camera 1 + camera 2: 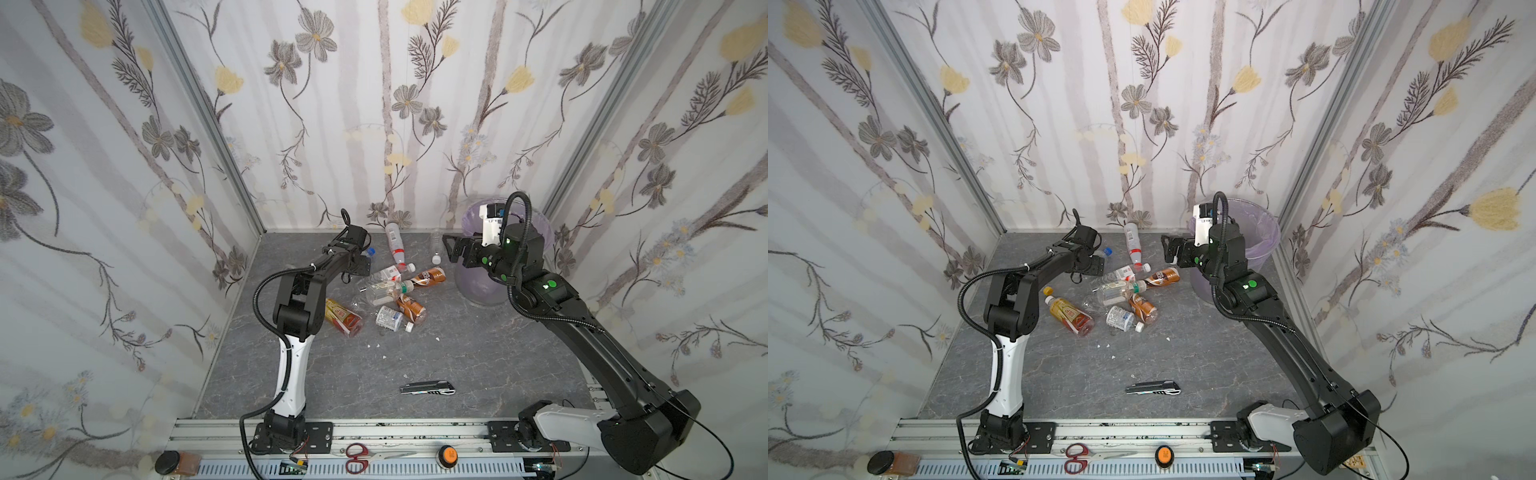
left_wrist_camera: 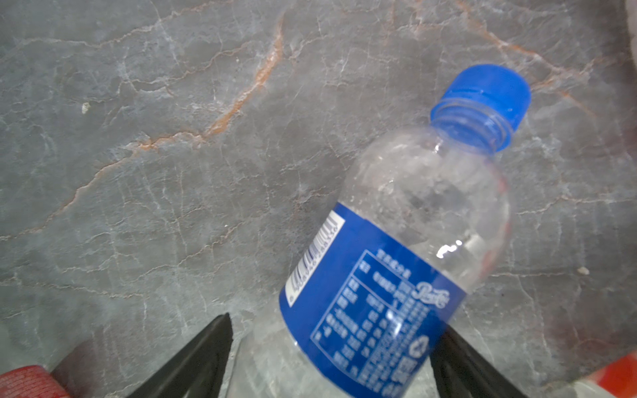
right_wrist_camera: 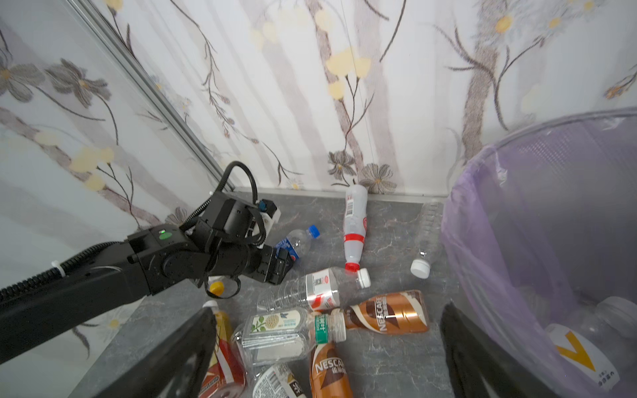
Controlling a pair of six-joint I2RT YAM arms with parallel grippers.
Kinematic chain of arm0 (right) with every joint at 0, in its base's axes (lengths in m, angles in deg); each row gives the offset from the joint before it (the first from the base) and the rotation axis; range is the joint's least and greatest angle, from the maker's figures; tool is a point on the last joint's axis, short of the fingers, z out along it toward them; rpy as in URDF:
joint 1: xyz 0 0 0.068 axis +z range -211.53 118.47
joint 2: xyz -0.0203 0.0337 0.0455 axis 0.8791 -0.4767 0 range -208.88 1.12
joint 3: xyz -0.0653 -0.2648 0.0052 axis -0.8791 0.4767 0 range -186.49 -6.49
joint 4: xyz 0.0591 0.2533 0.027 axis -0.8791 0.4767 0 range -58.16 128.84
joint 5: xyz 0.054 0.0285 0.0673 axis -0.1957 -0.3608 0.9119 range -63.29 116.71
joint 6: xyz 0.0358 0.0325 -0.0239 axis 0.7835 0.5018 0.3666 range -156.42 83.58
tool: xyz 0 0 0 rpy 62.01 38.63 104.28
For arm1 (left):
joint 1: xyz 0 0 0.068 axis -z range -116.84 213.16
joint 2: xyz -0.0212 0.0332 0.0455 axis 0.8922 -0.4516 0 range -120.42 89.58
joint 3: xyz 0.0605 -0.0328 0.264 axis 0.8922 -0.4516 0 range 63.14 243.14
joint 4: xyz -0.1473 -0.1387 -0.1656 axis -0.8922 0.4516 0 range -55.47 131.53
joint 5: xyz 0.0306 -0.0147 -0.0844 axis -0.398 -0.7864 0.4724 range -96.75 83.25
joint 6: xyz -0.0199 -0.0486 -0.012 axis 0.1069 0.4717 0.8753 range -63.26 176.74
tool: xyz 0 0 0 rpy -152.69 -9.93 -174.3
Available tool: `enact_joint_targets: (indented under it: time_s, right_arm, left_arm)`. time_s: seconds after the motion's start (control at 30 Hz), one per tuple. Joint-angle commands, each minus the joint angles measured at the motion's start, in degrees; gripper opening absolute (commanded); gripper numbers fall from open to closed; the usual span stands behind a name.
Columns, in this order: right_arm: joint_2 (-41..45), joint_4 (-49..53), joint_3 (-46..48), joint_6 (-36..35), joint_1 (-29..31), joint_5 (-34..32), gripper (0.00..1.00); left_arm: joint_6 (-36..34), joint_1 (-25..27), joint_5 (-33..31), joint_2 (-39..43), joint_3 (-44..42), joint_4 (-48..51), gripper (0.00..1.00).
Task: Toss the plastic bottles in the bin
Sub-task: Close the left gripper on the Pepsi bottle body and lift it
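Note:
A clear bottle with a blue label and blue cap (image 2: pixel 396 275) lies on the grey marble floor near the back left, and also shows in the right wrist view (image 3: pixel 297 241). My left gripper (image 2: pixel 334 324) is down around its lower body, open: one finger is against the label and a gap remains at the other. Several plastic bottles (image 1: pixel 395 291) lie piled in the middle, two of them brown (image 1: pixel 430 276). My right gripper (image 1: pixel 451 249) hangs open and empty in the air beside the lavender-lined bin (image 1: pixel 478 291), which holds some bottles (image 3: pixel 582 355).
A white bottle with a red band (image 1: pixel 395 245) and a clear one with a white cap (image 1: pixel 436 249) lie by the back wall. A grey folding knife (image 1: pixel 428 387) lies near the front. Scissors (image 1: pixel 365 457) rest on the front rail. Papered walls close three sides.

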Motion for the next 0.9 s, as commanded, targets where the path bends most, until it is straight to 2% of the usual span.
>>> enact_joint_targets:
  time_s: [0.0,0.43,0.6,0.87]
  right_arm:
    - [-0.84,1.52,0.34,-0.86,0.53,1.32,1.0]
    - [-1.37,-1.21,1.81,-0.59,1.5,1.24,1.0]
    - [-1.69,-1.78,2.36,-0.58,1.54,0.8,1.0]
    - [-2.42,-2.76,2.3,-0.5,1.45,0.34,1.0]
  left_arm:
    - [-0.66,-0.09,-1.22,-0.2,0.02,0.74,0.86]
    - [-0.88,-1.3,-1.24,-2.83,2.46,0.83,0.79]
    - [-0.82,-1.52,-0.81,-3.16,3.15,0.74,0.71]
    - [-1.35,-1.67,0.2,-2.76,4.29,0.74,0.64]
